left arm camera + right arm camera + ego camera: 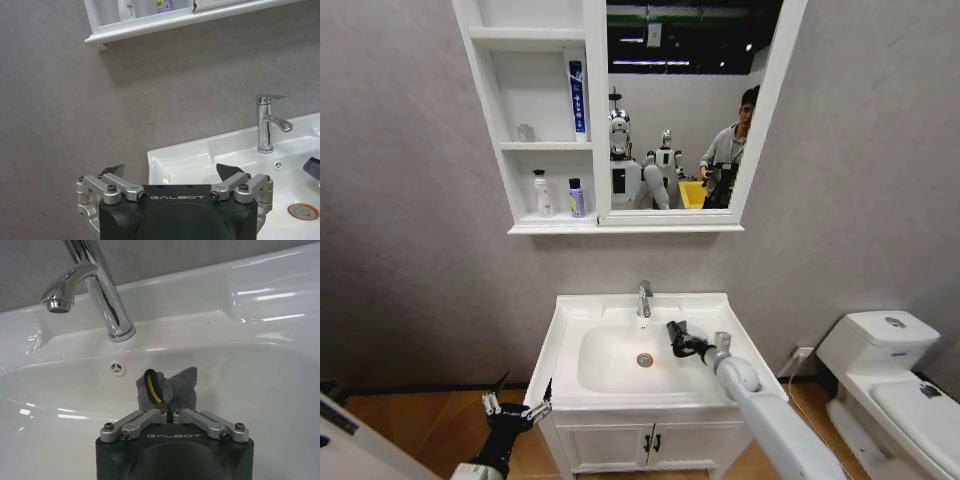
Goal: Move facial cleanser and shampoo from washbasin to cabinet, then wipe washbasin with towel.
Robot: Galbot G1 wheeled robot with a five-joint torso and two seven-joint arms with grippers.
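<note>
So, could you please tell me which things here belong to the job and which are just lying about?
Job:
- washbasin
- towel, clamped in the right gripper inside the bowl
- cabinet
- two bottles on its bottom shelf

Lying about:
- toilet
- blue tube
- left gripper, open beside the basin

The cabinet (530, 120) hangs on the wall above the washbasin (570, 330), its shelves left of the mirror (685, 100). Two bottles (560, 195) stand on the lowest shelf and a tube (577, 98) on the middle one. The tap (644, 298) rises behind the bowl. The towel (170, 387) sits inside the bowl, before the tap, in the right tool (167, 407). The left tool (517, 402) hangs off the washbasin's front left corner. A toilet (890, 385) stands to the right.
</note>
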